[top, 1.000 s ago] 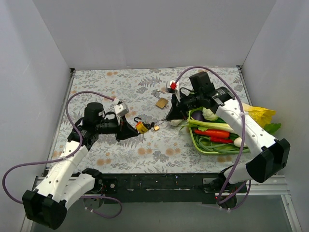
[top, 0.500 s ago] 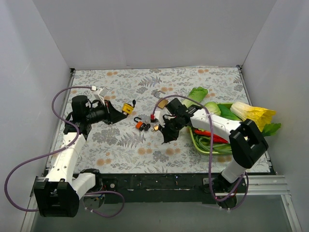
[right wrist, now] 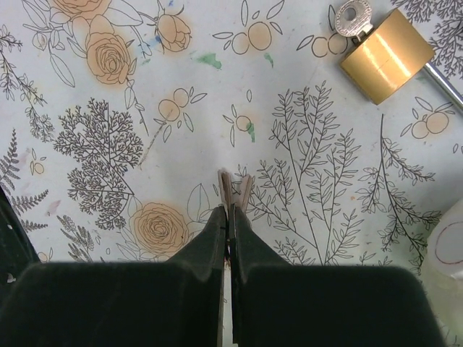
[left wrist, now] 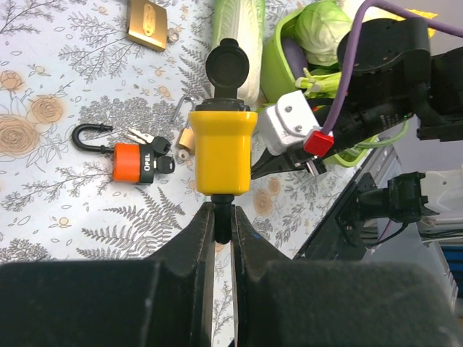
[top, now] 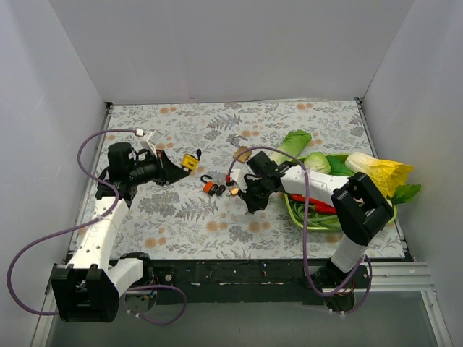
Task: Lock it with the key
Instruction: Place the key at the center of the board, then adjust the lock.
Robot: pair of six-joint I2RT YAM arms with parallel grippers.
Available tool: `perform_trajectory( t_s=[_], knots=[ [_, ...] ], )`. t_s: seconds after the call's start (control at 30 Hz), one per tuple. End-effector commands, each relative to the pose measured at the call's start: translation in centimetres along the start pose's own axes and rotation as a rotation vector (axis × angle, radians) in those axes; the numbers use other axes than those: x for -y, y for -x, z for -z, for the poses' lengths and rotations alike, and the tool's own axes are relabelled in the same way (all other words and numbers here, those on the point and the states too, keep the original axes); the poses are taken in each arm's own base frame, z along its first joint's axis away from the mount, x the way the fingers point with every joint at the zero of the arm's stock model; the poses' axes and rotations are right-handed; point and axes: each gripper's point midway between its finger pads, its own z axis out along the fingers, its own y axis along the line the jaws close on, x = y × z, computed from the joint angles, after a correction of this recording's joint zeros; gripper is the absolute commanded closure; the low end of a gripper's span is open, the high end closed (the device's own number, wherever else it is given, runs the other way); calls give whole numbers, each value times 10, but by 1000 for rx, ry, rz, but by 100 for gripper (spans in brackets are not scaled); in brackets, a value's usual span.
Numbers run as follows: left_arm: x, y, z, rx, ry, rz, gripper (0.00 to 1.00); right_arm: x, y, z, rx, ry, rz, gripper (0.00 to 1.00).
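With left fingers clamped on the yellow padlock and right fingers pinched on thin keys, looks like pre-insertion; next needs opening up, letting go of the keys.

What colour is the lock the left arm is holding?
The lock is yellow with a black top; the left wrist view shows it best.

A yellow padlock is held off the table, towards its left edge. Mid-table, an orange padlock lies flat with its black shackle open and keys at its base. A small brass padlock lies just beside it with a key in it.
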Motion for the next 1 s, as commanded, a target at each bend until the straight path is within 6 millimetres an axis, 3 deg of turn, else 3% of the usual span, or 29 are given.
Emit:
perform_trajectory(
  t_s=[0.0, 0.07, 0.17, 0.2, 0.27, 0.3, 0.5, 0.63, 0.77, 0.83, 0.97],
  knots=[
    [-10, 2, 1, -3, 38, -41, 100, 20, -8, -10, -37, -59, 13, 99],
    [-10, -1, 1, -16, 37, -47, 100, 21, -10, -10, -49, -60, 4, 99],
    [-8, -14, 2, -67, -3, -74, 100, 19, -9, -5, -52, -54, -2, 87],
    [-9, -17, 1, -86, -20, -107, 100, 17, -8, -3, -53, -49, 0, 73],
    [-7, -28, 3, -131, -48, -131, 100, 16, 3, 5, -26, -50, 7, 60],
    [-7, -29, 3, -139, -57, -147, 100, 13, 5, 9, -21, -45, 5, 45],
    [20, -37, 11, -134, -241, -311, 100, -2, 62, 54, 132, -10, 51, 41],
    [40, -40, 20, -120, -374, -486, 100, -27, 107, 102, 289, 42, 151, 41],
    [67, -44, 32, -123, -533, -546, 100, -47, 137, 144, 457, 40, 285, 53],
    [73, -44, 30, -114, -591, -588, 100, -60, 139, 161, 517, 38, 337, 54],
    [94, -61, 29, -205, -691, -625, 100, -69, 143, 179, 567, 15, 403, 33]
  ],
)
